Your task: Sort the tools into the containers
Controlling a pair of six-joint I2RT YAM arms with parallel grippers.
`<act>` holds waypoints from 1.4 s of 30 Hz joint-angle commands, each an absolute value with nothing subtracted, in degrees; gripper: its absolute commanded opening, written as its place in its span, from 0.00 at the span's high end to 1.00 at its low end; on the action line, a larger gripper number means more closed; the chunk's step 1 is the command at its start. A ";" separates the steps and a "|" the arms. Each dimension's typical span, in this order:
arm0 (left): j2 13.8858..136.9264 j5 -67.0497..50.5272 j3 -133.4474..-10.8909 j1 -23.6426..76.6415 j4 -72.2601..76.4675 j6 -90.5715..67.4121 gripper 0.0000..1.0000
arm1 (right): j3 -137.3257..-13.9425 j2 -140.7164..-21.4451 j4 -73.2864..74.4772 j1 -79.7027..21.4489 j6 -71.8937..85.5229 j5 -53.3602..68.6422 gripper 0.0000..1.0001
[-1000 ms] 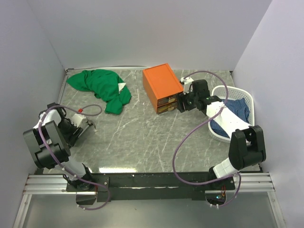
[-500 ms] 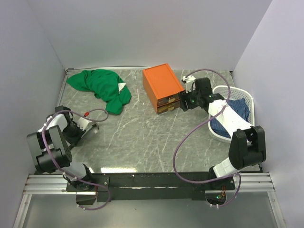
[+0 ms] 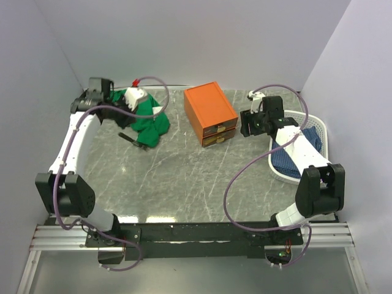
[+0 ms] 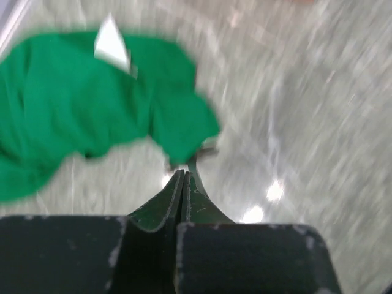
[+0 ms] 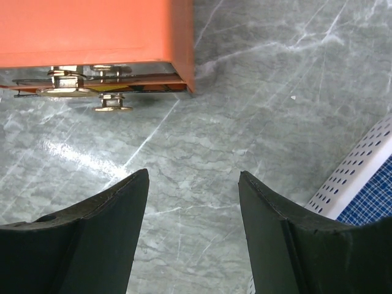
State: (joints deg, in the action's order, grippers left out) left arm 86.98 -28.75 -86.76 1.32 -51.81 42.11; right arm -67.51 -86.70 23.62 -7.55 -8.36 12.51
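The orange box [image 3: 211,112] stands at the back middle, its two clear drawers [image 3: 218,135] facing the near right. The right wrist view shows the drawers [image 5: 104,92] pushed in, with their metal pulls. My right gripper [image 5: 193,177] hangs open and empty over bare table just right of the box [image 5: 92,27], and shows in the top view [image 3: 248,125]. My left gripper [image 4: 182,174] is shut on nothing, above the edge of a green cloth [image 4: 92,104] at the back left [image 3: 142,99]. A hammer with a dark handle lies at the cloth's near edge; no other tool shows.
The green cloth [image 3: 138,116] lies crumpled at the back left with a white tag on it. A white perforated basket [image 3: 320,122] holding a blue checked cloth [image 3: 299,152] stands at the right edge. Walls close in the back and both sides.
My left arm has swung from the near left of the table to the back left over the green cloth, and its jaws have closed. My right gripper has drawn back a little from the drawers.
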 commanded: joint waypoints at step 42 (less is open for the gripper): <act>101.77 -3.69 -67.93 13.97 -44.21 -21.09 0.34 | -68.91 -85.87 22.41 -5.10 -6.68 13.89 0.32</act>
